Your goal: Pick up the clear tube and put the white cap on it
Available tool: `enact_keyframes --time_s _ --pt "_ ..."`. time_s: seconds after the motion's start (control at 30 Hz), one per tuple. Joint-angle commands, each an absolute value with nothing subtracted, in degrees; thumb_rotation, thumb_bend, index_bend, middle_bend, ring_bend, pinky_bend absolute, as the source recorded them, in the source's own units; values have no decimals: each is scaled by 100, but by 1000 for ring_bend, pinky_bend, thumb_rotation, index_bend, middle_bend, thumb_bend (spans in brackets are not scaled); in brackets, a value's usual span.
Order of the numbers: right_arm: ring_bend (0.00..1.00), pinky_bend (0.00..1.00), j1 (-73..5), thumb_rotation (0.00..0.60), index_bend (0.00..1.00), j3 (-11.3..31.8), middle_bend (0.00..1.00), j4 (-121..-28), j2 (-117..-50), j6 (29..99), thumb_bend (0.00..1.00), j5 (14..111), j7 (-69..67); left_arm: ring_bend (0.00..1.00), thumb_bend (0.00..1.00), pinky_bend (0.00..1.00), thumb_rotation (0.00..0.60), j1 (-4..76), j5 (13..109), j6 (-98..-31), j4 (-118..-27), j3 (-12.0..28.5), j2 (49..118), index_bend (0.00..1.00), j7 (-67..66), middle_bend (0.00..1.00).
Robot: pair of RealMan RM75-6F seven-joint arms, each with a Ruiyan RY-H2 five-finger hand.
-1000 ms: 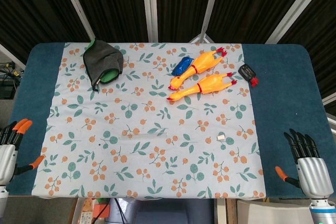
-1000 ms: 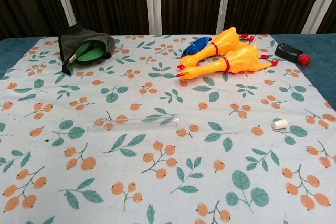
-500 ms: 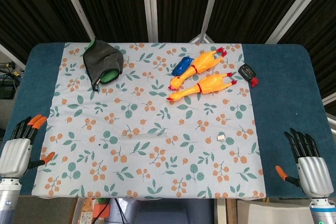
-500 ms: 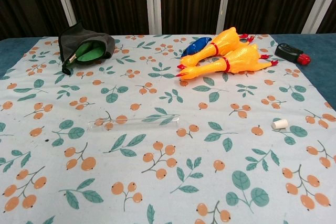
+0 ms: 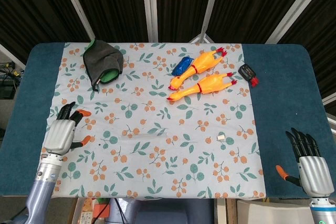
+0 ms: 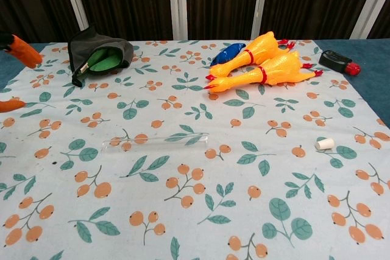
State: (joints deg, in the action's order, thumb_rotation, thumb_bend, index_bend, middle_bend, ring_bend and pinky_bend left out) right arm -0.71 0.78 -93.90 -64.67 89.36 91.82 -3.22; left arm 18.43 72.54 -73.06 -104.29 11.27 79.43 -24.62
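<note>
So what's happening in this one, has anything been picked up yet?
Nothing is held yet. The clear tube lies flat on the floral cloth, and the white cap sits apart from it, off to the right. The left hand is open over the cloth's left edge, short of the tube. The right hand is open at the table's near right corner. Two rubber chickens and a dark pouch lie further back.

A lab-like test booth: dark curtains on metal framing behind a cloth-covered table.
</note>
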Motion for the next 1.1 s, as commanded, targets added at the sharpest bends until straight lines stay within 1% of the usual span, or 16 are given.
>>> enact_keyframes --time_s 0.03,0.1,0.13,0.17,0.43,0.57,0.77,0.93,1.1 --pt "0 0 -68 600 0 81 0 -9397 -6461 8932 266 9166 -339 0 344 0 600 2220 6665 -7122 -10109 1315 8619 334 -3004 279" --pt "0 0 -68 600 0 86 0 -9398 -6457 8930 266 9155 -357 0 355 0 600 2343 6448 -7091 -9985 1352 8887 376 -3204 291" --pt "0 0 -64 600 0 95 0 -9404 -6447 8915 266 9113 -400 0 358 0 600 2542 6185 -6969 -9816 1398 9282 394 -3427 295" --pt "0 0 -67 600 0 100 0 -9408 -6443 8908 266 9101 -413 0 358 0 600 2626 6075 -6999 -9720 1438 9467 403 -3565 297" --pt "0 0 -66 600 0 116 0 -9426 -6420 8884 266 9051 -462 0 359 0 600 3113 5614 -7078 -9256 1575 10362 415 -4086 310" --pt "0 0 -58 600 0 121 0 -9432 -6409 8886 266 9033 -485 0 362 0 600 3285 5427 -7099 -9063 1607 10668 406 -4234 318" --pt "0 0 -56 600 0 127 0 -9435 -6400 8881 266 9021 -516 0 372 0 600 3461 5232 -7186 -8866 1618 10996 390 -4437 358" --pt "0 0 -55 600 0 128 0 -9437 -6395 8890 266 9036 -537 0 393 0 600 3556 5118 -7247 -8739 1614 11188 387 -4538 402" --pt "0 0 -56 600 0 133 0 -9444 -6392 8880 266 9021 -558 0 395 0 600 3615 5021 -7286 -8662 1601 11294 387 -4623 403"
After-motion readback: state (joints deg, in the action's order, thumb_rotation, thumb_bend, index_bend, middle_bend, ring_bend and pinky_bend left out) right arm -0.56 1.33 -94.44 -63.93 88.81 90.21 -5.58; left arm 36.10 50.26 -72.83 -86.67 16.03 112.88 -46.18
